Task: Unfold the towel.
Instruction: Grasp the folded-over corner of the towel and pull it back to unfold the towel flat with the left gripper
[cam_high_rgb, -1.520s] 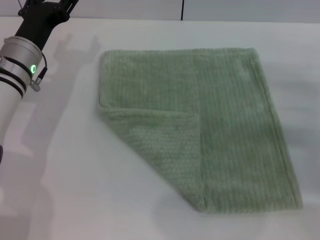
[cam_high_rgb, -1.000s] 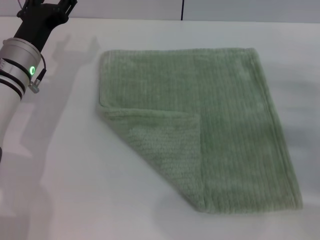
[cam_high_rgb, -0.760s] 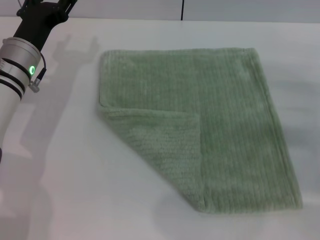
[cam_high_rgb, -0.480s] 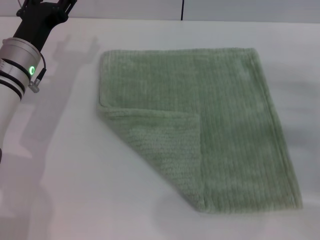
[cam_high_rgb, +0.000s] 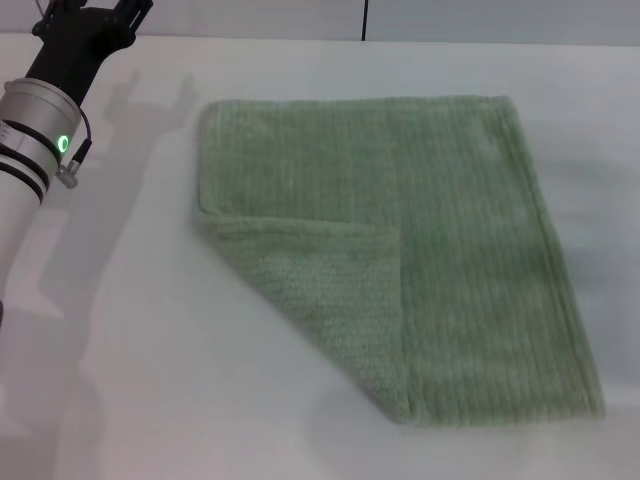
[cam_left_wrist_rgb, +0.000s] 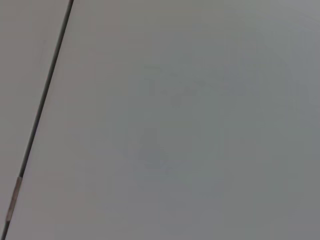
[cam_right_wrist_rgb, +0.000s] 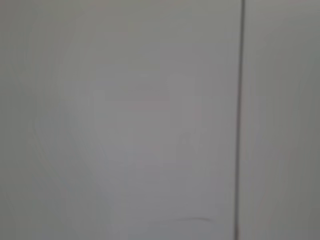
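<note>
The pale sage-green towel (cam_high_rgb: 450, 240) lies flat on the white table (cam_high_rgb: 140, 380) in the head view, at the middle and right. Its near left corner is folded over onto it as a triangular flap (cam_high_rgb: 325, 290), with the flap's tip near the towel's middle. My left gripper (cam_high_rgb: 90, 12) is held above the table's far left corner, well away from the towel and cut off by the picture's upper edge. It holds nothing that shows. My right arm is out of view. Both wrist views show no towel.
The left arm's silver forearm with a green light (cam_high_rgb: 62, 143) runs down the left side. A grey wall with a dark seam (cam_high_rgb: 364, 18) stands behind the table. The wrist views show only grey wall with a dark seam (cam_left_wrist_rgb: 42, 105) (cam_right_wrist_rgb: 240, 115).
The left arm has shifted very slightly towards the left. The towel and its folded flap have not moved.
</note>
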